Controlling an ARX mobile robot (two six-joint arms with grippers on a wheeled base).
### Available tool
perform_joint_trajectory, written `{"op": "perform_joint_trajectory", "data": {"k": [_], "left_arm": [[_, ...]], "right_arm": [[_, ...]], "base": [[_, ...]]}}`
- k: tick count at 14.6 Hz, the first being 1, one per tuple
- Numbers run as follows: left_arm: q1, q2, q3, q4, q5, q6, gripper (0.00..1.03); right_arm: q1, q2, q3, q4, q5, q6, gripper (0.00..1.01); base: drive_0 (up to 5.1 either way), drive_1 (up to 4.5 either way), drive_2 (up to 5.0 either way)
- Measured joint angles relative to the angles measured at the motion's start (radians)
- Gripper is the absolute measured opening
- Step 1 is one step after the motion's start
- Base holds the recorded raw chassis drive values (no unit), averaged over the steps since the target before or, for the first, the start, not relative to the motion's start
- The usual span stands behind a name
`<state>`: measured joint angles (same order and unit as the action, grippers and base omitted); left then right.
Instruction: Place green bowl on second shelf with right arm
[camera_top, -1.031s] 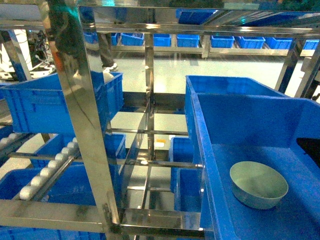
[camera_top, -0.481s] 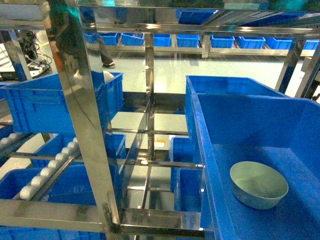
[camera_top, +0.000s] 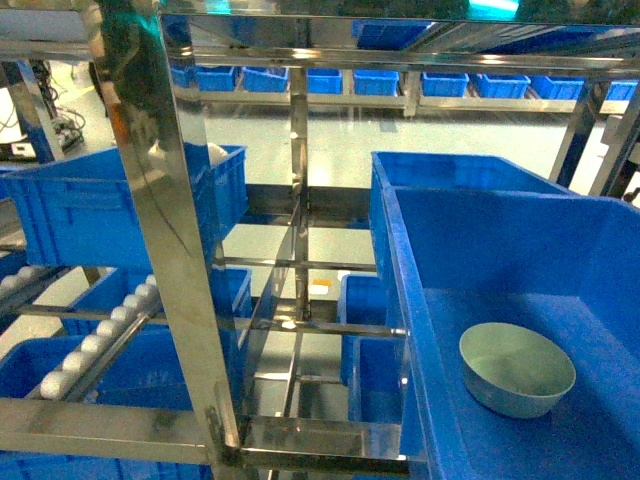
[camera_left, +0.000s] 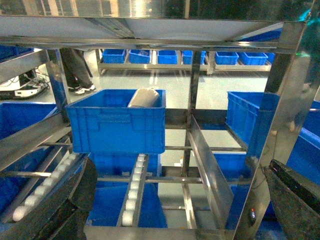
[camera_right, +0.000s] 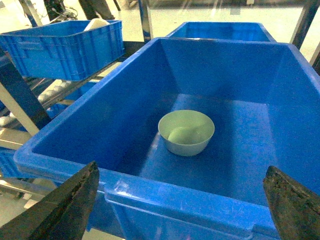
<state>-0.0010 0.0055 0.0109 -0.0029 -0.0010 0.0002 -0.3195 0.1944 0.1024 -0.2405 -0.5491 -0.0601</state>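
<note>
Gone from the head view is the dark shape that sat at the right edge of the big bin a second ago, and the person's legs seen through the rack at the upper left have also left; the bowl has not shifted.

Nearest the right wrist camera, the right claw (camera_right: 182, 200) is spread wide, its two dark fingers (camera_right: 65, 207) at the lower corners of the view, short of the near wall of the large blue bin (camera_right: 165, 192) and holding nothing. Inside that bin the green bowl (camera_right: 186, 132) sits upright on the floor, clear of all four walls. A second blue bin (camera_right: 220, 31) stands just behind.

The left claw (camera_left: 182, 200) is likewise spread and empty, its fingers (camera_left: 55, 210) framing the steel rack. Beyond, on the second shelf (camera_left: 134, 187) with white rollers, a blue crate (camera_left: 116, 122) holds a pale cylinder (camera_left: 144, 97). More blue bins (camera_top: 375, 80) line a far rack.
</note>
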Motion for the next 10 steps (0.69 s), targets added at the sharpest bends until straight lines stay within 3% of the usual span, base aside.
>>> {"op": "perform_joint_trajectory", "data": {"k": [2, 3, 4, 5, 6, 7, 8, 10], "left_arm": [[0.000, 0.000, 0.000, -0.002, 0.000, 0.000, 0.98], [0.000, 0.000, 0.000, -0.001, 0.000, 0.000, 0.98], [0.000, 0.000, 0.000, -0.001, -0.003, 0.000, 0.98], [0.000, 0.000, 0.000, -0.002, 0.000, 0.000, 0.98], [0.000, 0.000, 0.000, -0.001, 0.000, 0.000, 0.98], [0.000, 0.000, 0.000, -0.002, 0.000, 0.000, 0.98], [0.000, 0.000, 0.000, -0.002, 0.000, 0.000, 0.98], [0.000, 0.000, 0.000, -0.002, 0.000, 0.000, 0.98]], "right_arm": [[0.000, -0.001, -0.010, 0.006, 0.010, -0.012, 0.98], [0.022, -0.033, -0.035, 0.094, 0.067, -0.001, 0.95], [0.100, -0.132, -0.080, 0.214, 0.219, 0.022, 0.84], [0.163, -0.187, -0.086, 0.270, 0.332, 0.032, 0.69], [0.210, -0.188, -0.088, 0.228, 0.455, 0.043, 0.56], [0.309, -0.188, -0.088, 0.238, 0.525, 0.045, 0.43], [0.330, -0.188, -0.089, 0.234, 0.531, 0.045, 0.30], [0.319, -0.188, -0.089, 0.237, 0.546, 0.045, 0.04]], "base": [[0.0, 0.00, 0.0], [0.0, 0.00, 0.0], [0.0, 0.00, 0.0], [0.0, 0.00, 0.0], [0.0, 0.00, 0.0], [0.0, 0.00, 0.0], [0.0, 0.00, 0.0], [0.0, 0.00, 0.0]]}}
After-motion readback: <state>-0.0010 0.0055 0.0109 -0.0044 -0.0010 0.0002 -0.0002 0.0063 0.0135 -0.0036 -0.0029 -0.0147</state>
